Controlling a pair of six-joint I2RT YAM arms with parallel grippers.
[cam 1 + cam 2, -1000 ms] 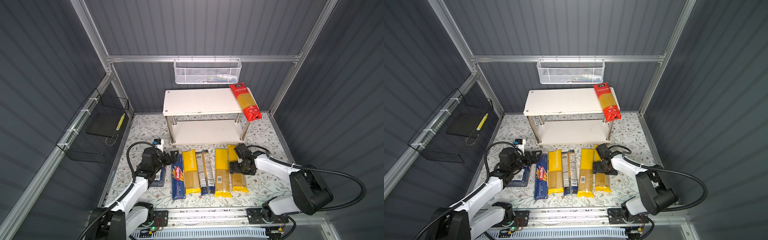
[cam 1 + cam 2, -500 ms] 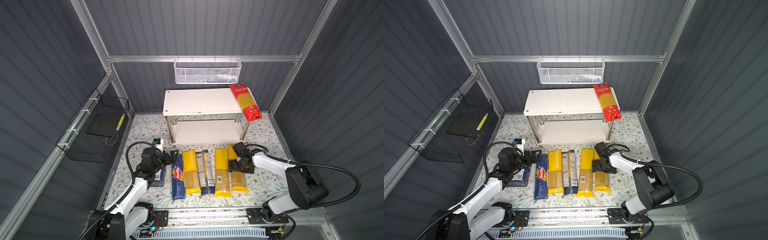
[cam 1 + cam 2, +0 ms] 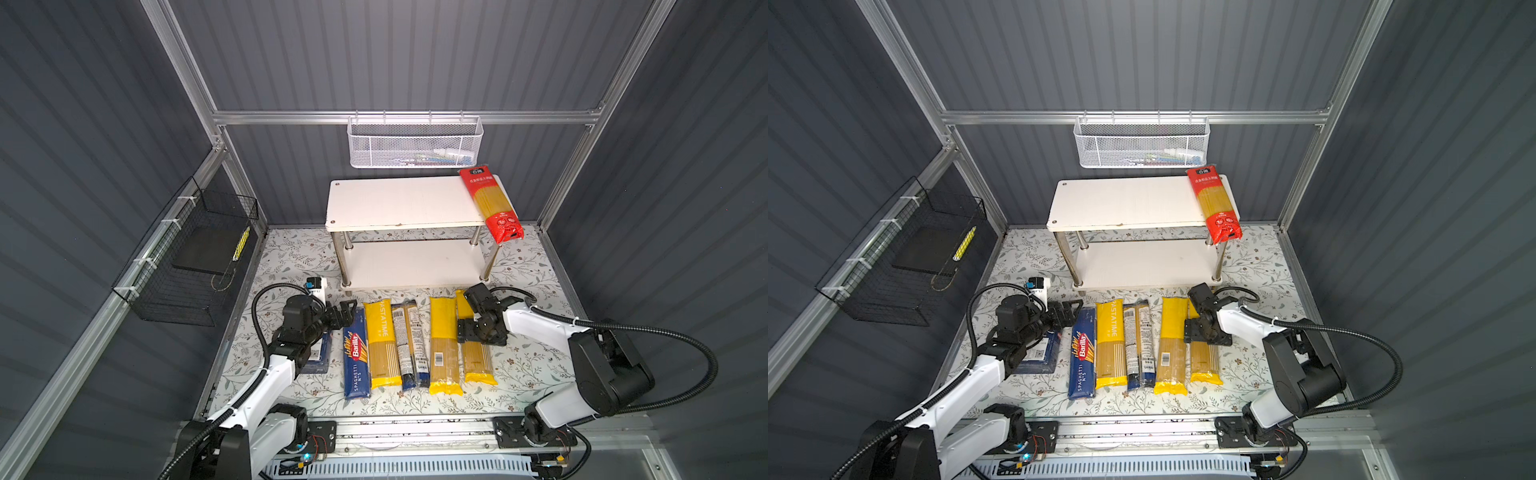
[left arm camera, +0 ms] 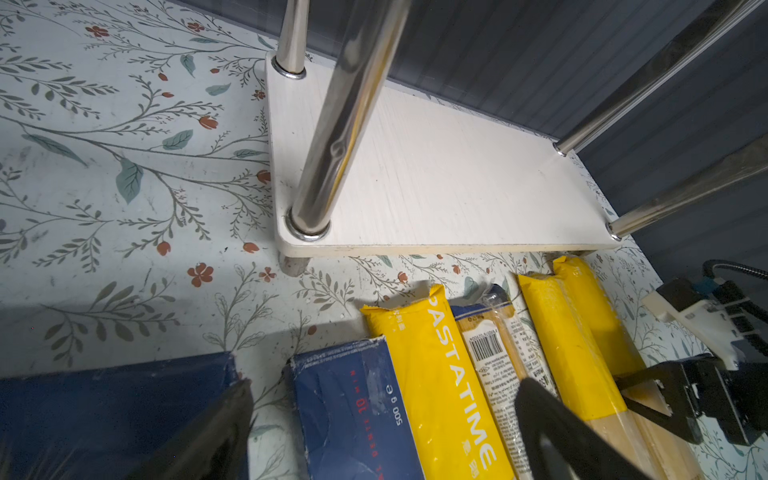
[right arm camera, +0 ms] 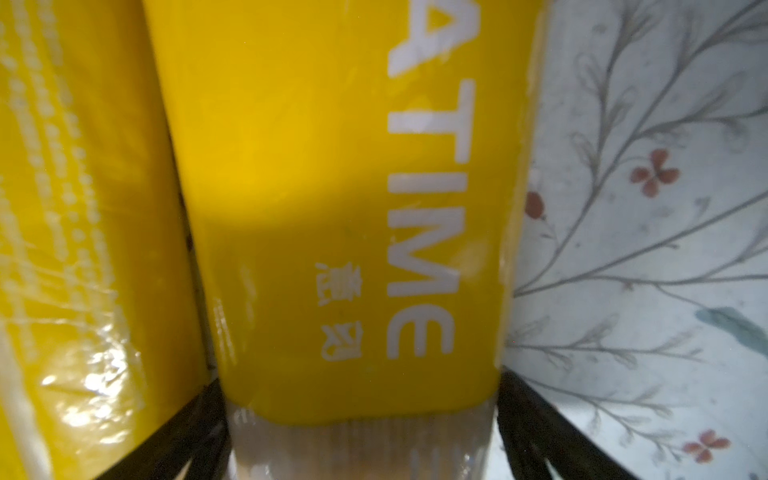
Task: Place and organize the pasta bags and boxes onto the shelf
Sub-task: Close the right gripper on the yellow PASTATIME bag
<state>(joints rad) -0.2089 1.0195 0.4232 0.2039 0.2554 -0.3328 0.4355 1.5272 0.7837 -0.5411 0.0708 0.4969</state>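
Arms, left [image 3: 270, 378] and right [image 3: 540, 328], stretch low; right jaws wide astride rightmost yellow bag [image 3: 478, 365], left jaws wide, empty.

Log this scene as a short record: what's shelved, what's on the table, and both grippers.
on shelf: red bag, top tier's right end, overhanging front
on table: wide box, spaghetti box, clear bag, three yellow bags
left gripper: open, empty
right gripper: astride rightmost yellow bag; grip unclear
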